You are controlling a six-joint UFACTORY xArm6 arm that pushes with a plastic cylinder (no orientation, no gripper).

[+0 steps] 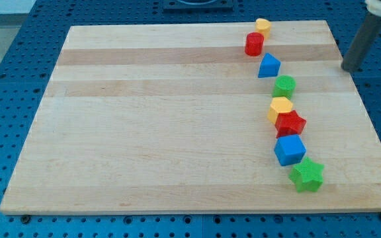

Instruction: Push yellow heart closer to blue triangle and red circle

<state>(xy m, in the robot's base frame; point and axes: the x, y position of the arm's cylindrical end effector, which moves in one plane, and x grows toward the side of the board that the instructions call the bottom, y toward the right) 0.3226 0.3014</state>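
Note:
The yellow heart (263, 26) sits at the board's top edge, right of centre. It touches the red circle (254, 44) just below it to the left. The blue triangle (268, 66) lies a little below the red circle, apart from it. My tip (349, 69) is at the lower end of the dark rod, off the board's right edge, far right of these three blocks and touching none.
A line of blocks runs down the board's right side: green circle (284, 86), yellow hexagon (280, 108), red star (290, 123), blue cube (289, 150), green star (307, 175). The wooden board (164, 119) lies on a blue perforated table.

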